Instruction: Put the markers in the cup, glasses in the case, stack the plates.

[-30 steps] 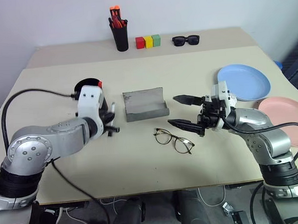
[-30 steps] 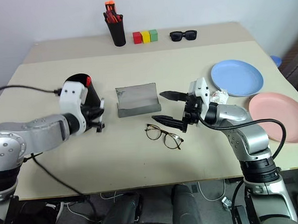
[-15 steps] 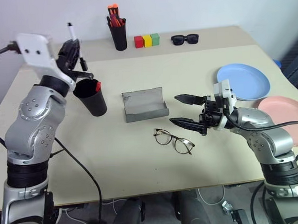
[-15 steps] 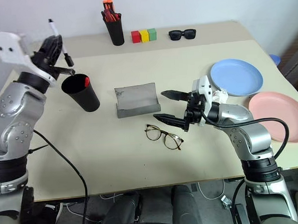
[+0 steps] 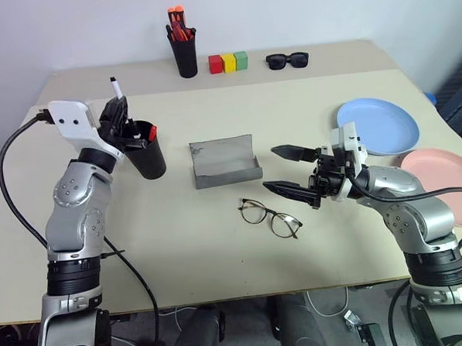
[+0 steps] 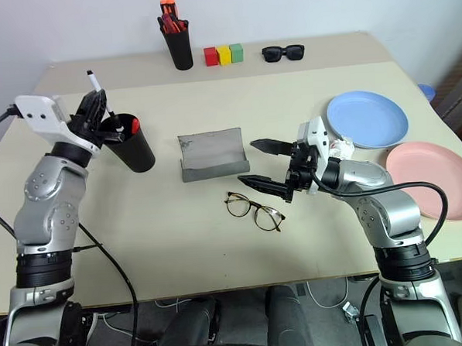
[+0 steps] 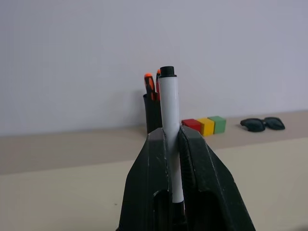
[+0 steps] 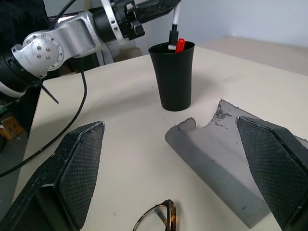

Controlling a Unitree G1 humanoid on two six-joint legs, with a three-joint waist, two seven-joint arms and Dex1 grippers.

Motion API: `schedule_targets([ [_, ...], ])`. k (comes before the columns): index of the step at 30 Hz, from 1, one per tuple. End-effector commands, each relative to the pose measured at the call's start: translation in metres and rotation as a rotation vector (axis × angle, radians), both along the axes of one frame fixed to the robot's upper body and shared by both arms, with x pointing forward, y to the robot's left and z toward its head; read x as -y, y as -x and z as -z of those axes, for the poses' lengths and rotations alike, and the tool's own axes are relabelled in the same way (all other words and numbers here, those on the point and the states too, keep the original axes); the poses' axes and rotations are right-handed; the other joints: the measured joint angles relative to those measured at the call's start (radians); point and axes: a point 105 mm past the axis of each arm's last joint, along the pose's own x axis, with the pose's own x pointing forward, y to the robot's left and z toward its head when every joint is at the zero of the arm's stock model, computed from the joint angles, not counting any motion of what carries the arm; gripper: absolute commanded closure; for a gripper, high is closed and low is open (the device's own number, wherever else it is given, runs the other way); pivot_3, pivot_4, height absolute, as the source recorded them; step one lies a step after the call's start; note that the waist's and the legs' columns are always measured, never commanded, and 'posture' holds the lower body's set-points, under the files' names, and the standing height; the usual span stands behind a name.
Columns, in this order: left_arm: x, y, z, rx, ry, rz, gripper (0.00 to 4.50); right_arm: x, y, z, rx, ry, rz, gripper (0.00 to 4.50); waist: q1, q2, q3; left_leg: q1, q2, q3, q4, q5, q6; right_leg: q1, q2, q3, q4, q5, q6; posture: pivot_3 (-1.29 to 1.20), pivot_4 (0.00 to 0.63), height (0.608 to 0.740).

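My left gripper (image 5: 119, 115) is shut on the white marker (image 5: 117, 90), which stands tilted with its black tip up. The marker's lower end is at the mouth of the black cup (image 5: 149, 155), beside the red marker (image 5: 151, 133) that stands inside. In the left wrist view the white marker (image 7: 169, 130) sits between the two fingers. The grey case (image 5: 224, 162) lies open mid-table, with the wire-framed glasses (image 5: 270, 217) just in front of it. Level above the glasses, my right gripper (image 5: 287, 170) is open and holds nothing. On the right lie the blue plate (image 5: 377, 126) and the pink plate (image 5: 442, 179), side by side.
A black pen holder (image 5: 184, 55) with orange-capped pens, three coloured blocks (image 5: 229, 62) and black sunglasses (image 5: 288, 61) line the table's far edge. A cable hangs from my left arm along the table's left side.
My left gripper lifted the white marker from table height beside the cup, swung it high to the left, then brought it down to the cup's mouth. The right arm has kept still.
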Motion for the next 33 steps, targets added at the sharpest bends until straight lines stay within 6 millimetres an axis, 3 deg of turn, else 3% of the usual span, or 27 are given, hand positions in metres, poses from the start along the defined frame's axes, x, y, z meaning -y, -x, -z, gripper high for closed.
schedule_targets([
  [1,-0.008,0.007,-0.009,0.056,-0.019,-0.044,3.27,0.0,0.004,-0.013,0.064,-0.001,-0.004,0.0,0.001,0.0,0.0,0.0,0.0,0.0,0.0,0.0,0.0,0.0,0.0,0.0,0.0,0.0,0.0,0.0,0.15,0.74],
  [8,-0.001,0.009,-0.012,0.064,-0.013,0.002,0.1,-0.001,0.003,-0.014,0.063,-0.004,-0.001,0.0,0.002,0.0,0.0,0.0,0.0,0.0,0.0,0.0,0.0,0.0,0.0,0.0,0.0,0.0,0.0,0.0,0.15,0.74],
  [11,0.013,0.011,-0.02,0.073,-0.023,0.101,0.1,-0.001,0.002,-0.013,0.064,-0.006,0.004,0.0,0.002,0.0,0.0,0.0,0.0,0.0,0.0,0.0,0.0,0.0,0.0,0.0,0.0,0.0,0.0,0.0,0.15,0.74],
  [14,0.052,0.02,-0.026,0.033,-0.04,0.39,0.1,-0.001,0.001,-0.013,0.065,-0.01,0.007,0.0,0.002,0.0,0.0,-0.001,0.0,0.0,0.0,0.0,0.0,0.0,0.0,0.0,0.0,0.0,0.0,0.0,0.15,0.74],
  [19,0.098,0.033,-0.003,-0.153,-0.181,0.731,0.1,0.0,-0.002,-0.013,0.072,-0.008,0.017,0.0,-0.003,0.0,0.0,-0.001,0.0,0.0,0.001,0.0,0.001,0.0,0.0,0.0,0.001,0.0,0.0,0.0,0.15,0.74],
  [23,0.114,0.026,0.024,-0.314,-0.261,0.806,0.1,0.006,-0.003,-0.01,0.074,0.014,0.031,0.0,-0.007,0.0,0.0,0.0,0.0,0.0,0.001,0.0,0.001,0.0,0.0,0.0,0.001,0.0,0.0,0.0,0.15,0.74],
  [30,0.137,-0.012,0.055,-0.382,-0.39,0.728,0.1,0.024,-0.002,-0.001,0.066,0.07,0.073,0.0,0.002,0.0,0.0,0.0,0.0,0.0,0.001,0.0,0.001,0.0,0.0,0.0,0.001,0.0,0.0,0.0,0.15,0.74],
  [33,0.151,-0.011,0.074,-0.471,-0.402,0.797,0.1,0.021,0.001,-0.002,0.072,0.061,0.078,0.0,-0.001,0.0,0.0,-0.001,0.0,0.0,0.001,0.0,0.001,0.0,0.0,0.0,0.0,0.001,0.0,0.0,0.15,0.74],
])
